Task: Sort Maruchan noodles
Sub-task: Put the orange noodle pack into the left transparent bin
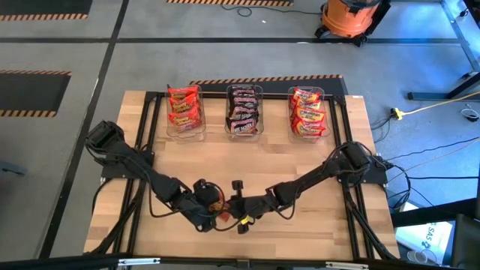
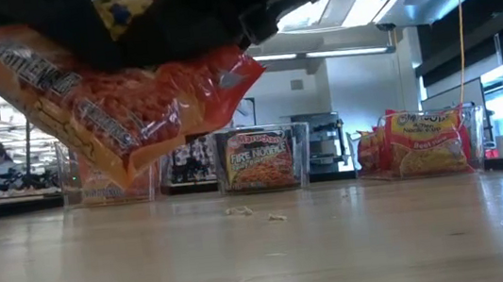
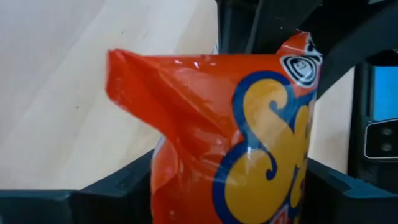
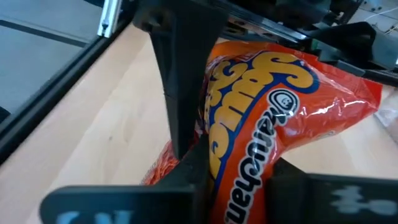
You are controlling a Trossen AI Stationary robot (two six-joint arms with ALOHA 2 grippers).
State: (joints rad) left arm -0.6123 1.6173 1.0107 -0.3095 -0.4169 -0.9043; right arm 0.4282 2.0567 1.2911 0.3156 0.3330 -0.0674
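An orange-red Maruchan noodle packet with yellow lettering hangs in the air over the table's near middle. Both grippers meet at it: my left gripper from the left and my right gripper from the right, only the right one shut on it. Three clear bins stand in a row at the far side. The left bin holds red packets, the middle bin dark maroon ones, and the right bin orange-red and yellow ones. My left gripper is still open, closing on the packet between its two fingers, across the printed face. The crimped end sticks out beyond them. The packet is lifted clear of the table and tilted. My right gripper pinches the same packet between its two fingers, on the lettered part. The rest of the packet reaches out past them toward the other arm. Nothing of it touches the wood.
Bare wood lies between the arms and the bins, with a few small crumbs on it. A black frame runs around the table. An orange vacuum and cables lie on the floor beyond it.
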